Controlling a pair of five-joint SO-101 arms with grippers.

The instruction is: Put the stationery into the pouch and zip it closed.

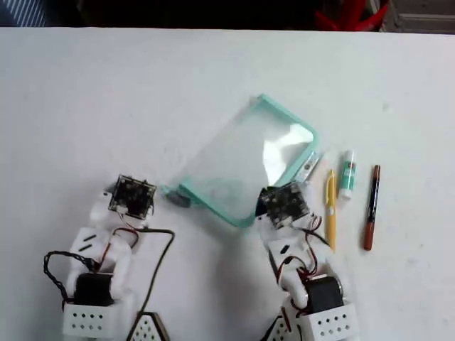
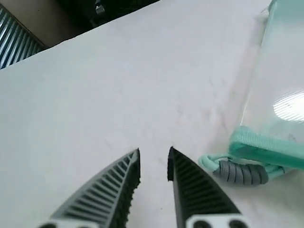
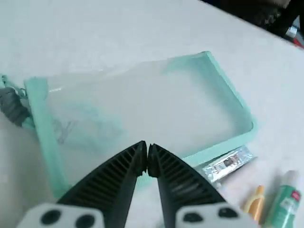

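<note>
A clear pouch (image 1: 245, 160) with teal edging lies tilted at the table's middle, its grey zip pull (image 1: 179, 199) at the near-left corner. To its right lie a silver-wrapped piece (image 1: 308, 167), a yellow pen (image 1: 330, 207), a green-and-white tube (image 1: 347, 174) and a dark red pen (image 1: 371, 206). My left gripper (image 2: 154, 159) hovers just left of the zip pull (image 2: 240, 172), fingers a little open and empty. My right gripper (image 3: 147, 148) is shut and empty above the near edge of the pouch (image 3: 142, 104), close to the silver piece (image 3: 227, 164).
The white table (image 1: 106, 92) stretches wide to the left and behind the pouch. Both arm bases stand at the near edge. Dark room clutter lies beyond the far edge.
</note>
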